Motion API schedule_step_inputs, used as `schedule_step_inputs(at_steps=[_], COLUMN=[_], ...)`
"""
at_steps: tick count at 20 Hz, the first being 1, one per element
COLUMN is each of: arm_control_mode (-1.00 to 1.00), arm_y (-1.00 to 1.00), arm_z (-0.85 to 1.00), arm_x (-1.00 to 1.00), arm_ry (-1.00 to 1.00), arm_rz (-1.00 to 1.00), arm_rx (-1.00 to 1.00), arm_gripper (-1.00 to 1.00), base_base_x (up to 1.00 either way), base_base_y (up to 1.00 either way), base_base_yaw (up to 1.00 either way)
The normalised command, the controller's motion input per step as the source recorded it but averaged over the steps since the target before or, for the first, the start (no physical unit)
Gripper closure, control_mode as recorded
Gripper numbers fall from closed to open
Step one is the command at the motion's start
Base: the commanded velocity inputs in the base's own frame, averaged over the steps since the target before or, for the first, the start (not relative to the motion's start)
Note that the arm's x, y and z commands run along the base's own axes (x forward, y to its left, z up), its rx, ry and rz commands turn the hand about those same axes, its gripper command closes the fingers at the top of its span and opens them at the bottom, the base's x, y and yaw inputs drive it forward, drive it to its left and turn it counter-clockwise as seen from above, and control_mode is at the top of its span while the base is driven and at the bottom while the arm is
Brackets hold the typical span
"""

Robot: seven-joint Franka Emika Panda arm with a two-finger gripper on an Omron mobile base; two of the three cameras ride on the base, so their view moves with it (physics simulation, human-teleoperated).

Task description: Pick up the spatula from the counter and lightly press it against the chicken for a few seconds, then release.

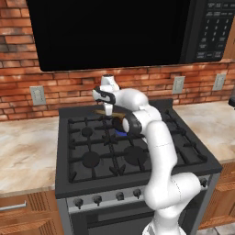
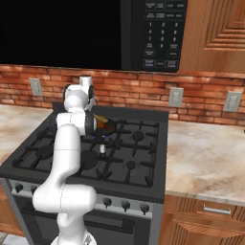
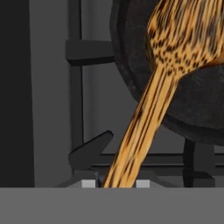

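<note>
The spatula [image 3: 153, 105], pinched by its handle in my hand [image 3: 116, 183], reaches toward 1 o'clock with its blade over the dark pan [image 3: 201, 109], where I judge too firm a press could twist it in the grip or shove the pan sideways.

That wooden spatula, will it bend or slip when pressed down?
The spatula looks like solid wood, so probably stiff and light. Its slim handle sits between the fingers partway along, so it may pivot slightly when the blade presses over the pan.
</note>
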Motion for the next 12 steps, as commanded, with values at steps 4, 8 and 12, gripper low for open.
schedule_step_inputs(at_steps=[4,8,12], arm_control_mode=[-1.0,-1.0,-1.0], arm_y=[0.05,0.16,0.13], arm_z=[-0.08,0.18,0.37], arm_x=[0.04,-0.06,-0.26], arm_ry=[0.0,-0.04,-0.12], arm_rz=[-0.02,0.0,0.0], arm_rx=[0.0,0.0,0.0], arm_gripper=[1.0,1.0,1.0], base_base_x=[0.0,0.0,0.0], base_base_y=[0.0,0.0,0.0], base_base_yaw=[0.0,0.0,0.0])
